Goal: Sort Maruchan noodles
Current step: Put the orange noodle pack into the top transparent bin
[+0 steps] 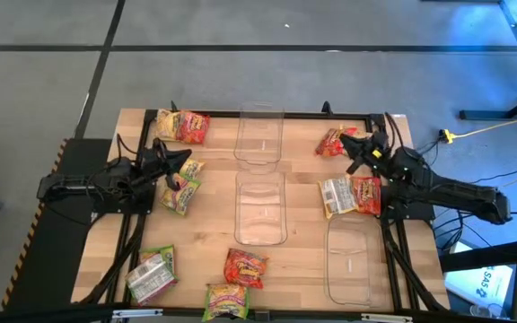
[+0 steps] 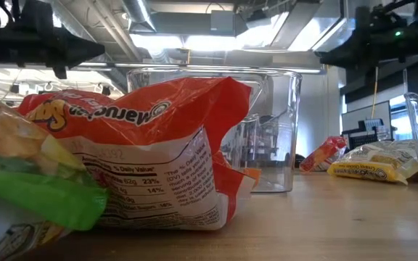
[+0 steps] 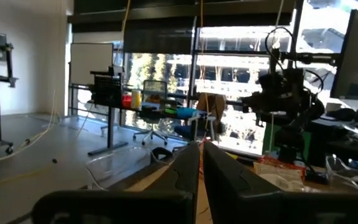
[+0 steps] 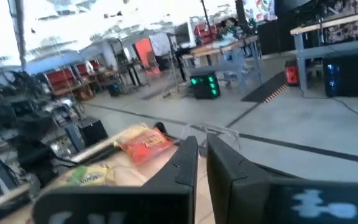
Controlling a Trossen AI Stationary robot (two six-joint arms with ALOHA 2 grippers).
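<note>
Noodle packets (image 1: pixel 246 267): about 11, scattered on the worktop (image 1: pixel 196 242) (none in a bin).
Clear bins (image 1: pixel 260 207): 3, mid-worktop and right.
Left claw (image 1: pixel 183 163): closed, empty.
Right claw (image 1: pixel 355 151): closed, empty.

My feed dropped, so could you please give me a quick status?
Left gripper and right gripper shut, empty, raised. Noodle packets scattered, unsorted. Bins empty. Nothing blocking.
</note>
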